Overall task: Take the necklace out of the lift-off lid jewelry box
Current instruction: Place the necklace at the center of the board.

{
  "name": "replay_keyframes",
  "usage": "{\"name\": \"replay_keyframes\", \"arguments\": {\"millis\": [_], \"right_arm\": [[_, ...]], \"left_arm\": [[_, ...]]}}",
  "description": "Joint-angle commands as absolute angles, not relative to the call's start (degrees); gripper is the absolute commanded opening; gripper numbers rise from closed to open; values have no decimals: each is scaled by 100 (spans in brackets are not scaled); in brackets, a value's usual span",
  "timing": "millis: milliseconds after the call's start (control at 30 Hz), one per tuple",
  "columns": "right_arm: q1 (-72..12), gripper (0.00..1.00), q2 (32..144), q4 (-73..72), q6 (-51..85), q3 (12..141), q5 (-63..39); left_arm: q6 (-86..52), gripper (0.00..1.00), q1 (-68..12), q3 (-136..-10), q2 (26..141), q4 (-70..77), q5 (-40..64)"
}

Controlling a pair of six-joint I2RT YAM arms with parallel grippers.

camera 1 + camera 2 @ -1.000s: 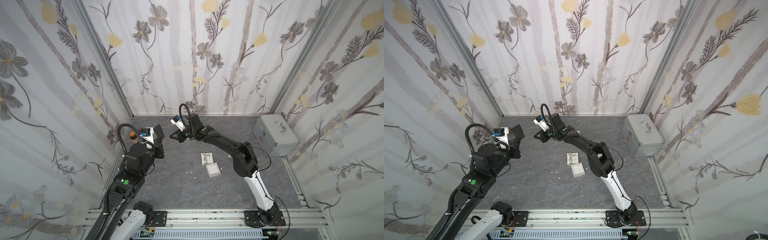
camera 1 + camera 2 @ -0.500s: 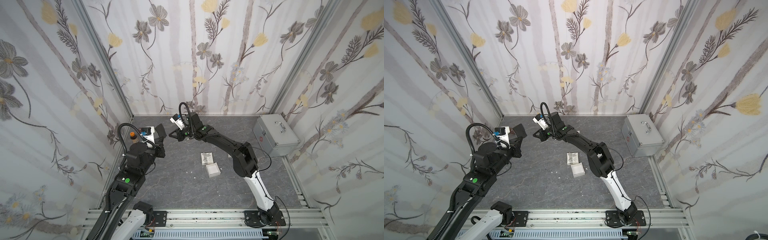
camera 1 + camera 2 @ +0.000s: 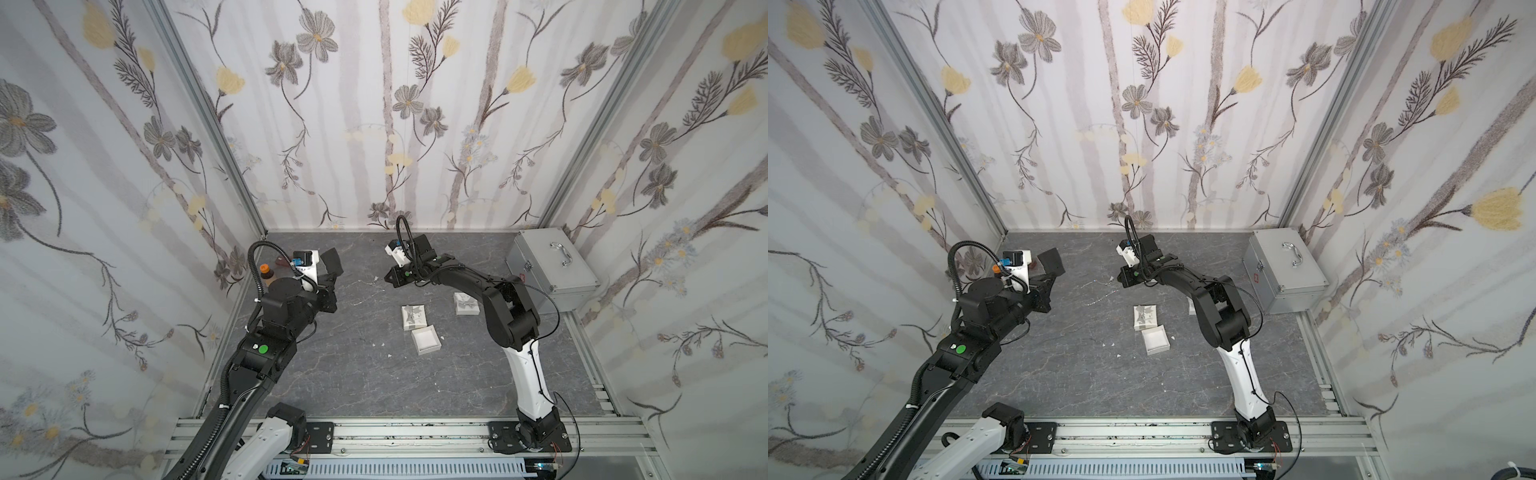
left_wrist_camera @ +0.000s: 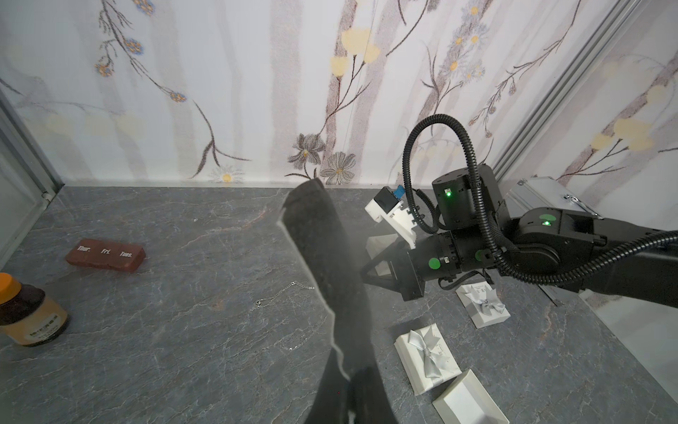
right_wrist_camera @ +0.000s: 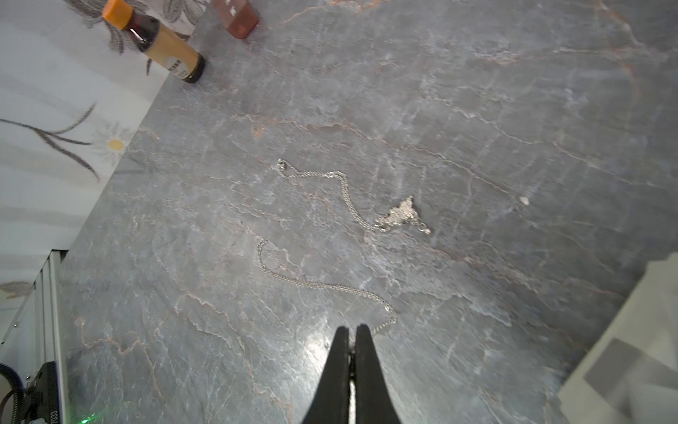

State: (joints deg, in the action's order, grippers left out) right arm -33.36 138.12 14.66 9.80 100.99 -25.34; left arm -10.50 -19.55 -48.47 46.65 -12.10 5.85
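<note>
The task is looking all but done. The necklace [image 5: 398,214] is lying loose and spread out on the bare table [image 3: 357,386], left of centre in the back half and well apart from the box [image 3: 426,340]. The box is sitting open near the middle of the table with its white inside showing and, as far as I can tell, nothing in it. The lid [image 3: 413,314] is lying bow-up just beside the box, on the side toward the back edge. A second box [image 3: 466,303], topped with its own bow, is resting a little nearer the right edge and is not looking involved. The right end effector [image 5: 350,330] is hovering low over the table with its fingers clenched together and nothing showing between them. The chain's near end is lying right by the tips, and I cannot tell whether it is touching them. The left end effector [image 4: 306,198] is hanging raised near the left edge, likewise clenched and carrying a thin dark grey pad. Judging from this, the lid removal and the lifting-out are finished. What is remaining is at most for the right arm to be drawing clear of the chain without dragging it, and for both arms to be pulling back.
</note>
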Motion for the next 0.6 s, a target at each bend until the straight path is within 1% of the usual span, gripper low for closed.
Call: {"name": "replay_keyframes", "arguments": {"millis": [0, 100, 333, 433, 500, 567], "right_arm": [[-3303, 6, 13947, 1716, 930, 10216, -2177], [-3287, 10, 14027, 1909, 898, 10296, -1915], [-3292, 22, 13934, 2308, 754, 10282, -1266], [-3287, 26, 13686, 2407, 641, 10086, -1123], [-3234, 32, 13406, 2326, 559, 9824, -1505], [-3107, 40, 12918, 1932, 383, 9209, -2464]], "left_arm": [[-1066, 0, -1951, -4817, 4725, -793, 942], [-1072, 0, -1951, -4764, 4736, -676, 1095], [-1128, 0, -1963, -4767, 4919, -667, 1497], [-1139, 0, -1960, -4708, 5016, -496, 1914], [-1123, 0, -1960, -4627, 5073, -274, 2335], [-1133, 0, -1969, -4574, 5130, -59, 2749]]}}
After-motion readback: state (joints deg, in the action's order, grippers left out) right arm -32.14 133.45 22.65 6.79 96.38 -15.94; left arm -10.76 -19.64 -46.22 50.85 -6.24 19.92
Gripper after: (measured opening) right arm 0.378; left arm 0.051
